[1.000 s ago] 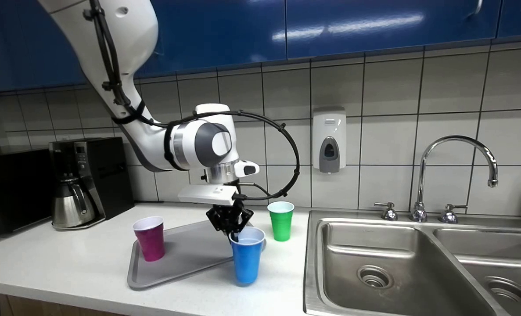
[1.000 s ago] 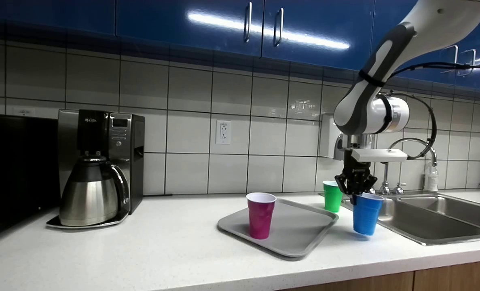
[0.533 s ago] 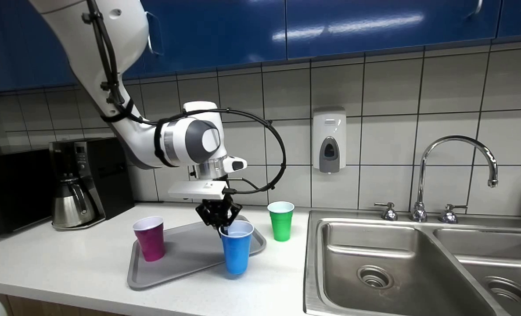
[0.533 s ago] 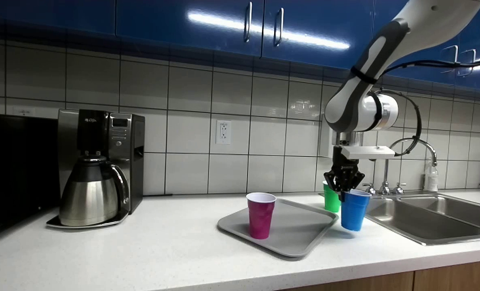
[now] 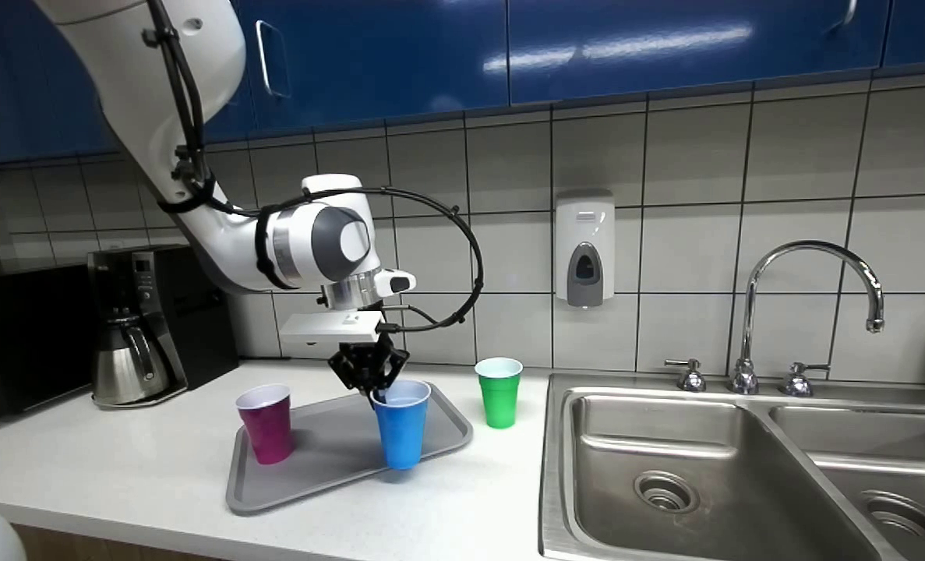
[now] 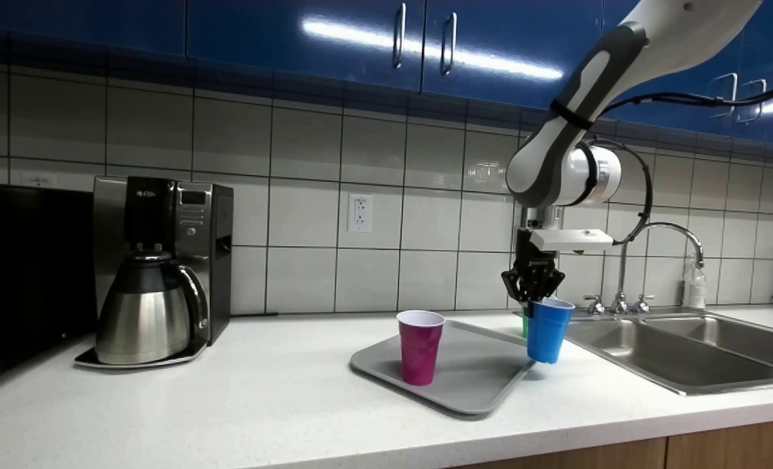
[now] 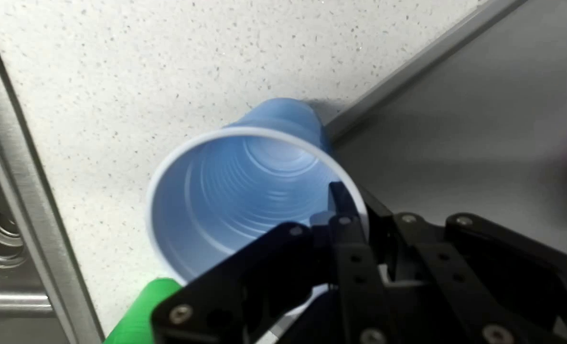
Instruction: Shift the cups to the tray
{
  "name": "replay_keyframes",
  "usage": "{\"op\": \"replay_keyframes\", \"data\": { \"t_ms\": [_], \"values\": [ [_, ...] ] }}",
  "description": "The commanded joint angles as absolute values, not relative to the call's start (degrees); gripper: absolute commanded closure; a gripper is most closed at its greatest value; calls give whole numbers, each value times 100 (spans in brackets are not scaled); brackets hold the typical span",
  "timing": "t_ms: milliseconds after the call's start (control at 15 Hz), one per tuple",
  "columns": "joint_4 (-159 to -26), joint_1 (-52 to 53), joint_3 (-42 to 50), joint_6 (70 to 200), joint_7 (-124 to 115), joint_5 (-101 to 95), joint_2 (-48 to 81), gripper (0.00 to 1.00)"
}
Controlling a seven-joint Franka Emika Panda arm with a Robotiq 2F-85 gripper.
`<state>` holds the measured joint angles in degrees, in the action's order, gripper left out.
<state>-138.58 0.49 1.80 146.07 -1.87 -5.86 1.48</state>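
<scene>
My gripper is shut on the wall of the blue cup, one finger inside the rim and one outside. The blue cup hangs slightly tilted beside the near right edge of the grey tray, apparently just above the surface. Upright on the tray's left part stands the magenta-purple cup. To the right of the tray, the green cup rests on the counter; in an exterior view only a sliver of the green cup shows behind the blue one.
A steel double sink with a curved faucet lies to the right. At the left stand a coffee maker with a steel pot and a black microwave. A soap dispenser hangs on the wall, with blue cabinets overhead.
The gripper has carried the blue cup leftward and slightly upward, from the counter area right of the tray to the tray's edge. The purple cup, green cup and tray have stayed put.
</scene>
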Motion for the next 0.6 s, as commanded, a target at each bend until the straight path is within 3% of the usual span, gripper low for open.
{"op": "replay_keyframes", "data": {
  "t_ms": [0,533],
  "values": [
    [-13705,99,76,14556,-469,-827,204,99],
    [-13282,232,33,14680,-893,-1089,684,99]
  ]
}}
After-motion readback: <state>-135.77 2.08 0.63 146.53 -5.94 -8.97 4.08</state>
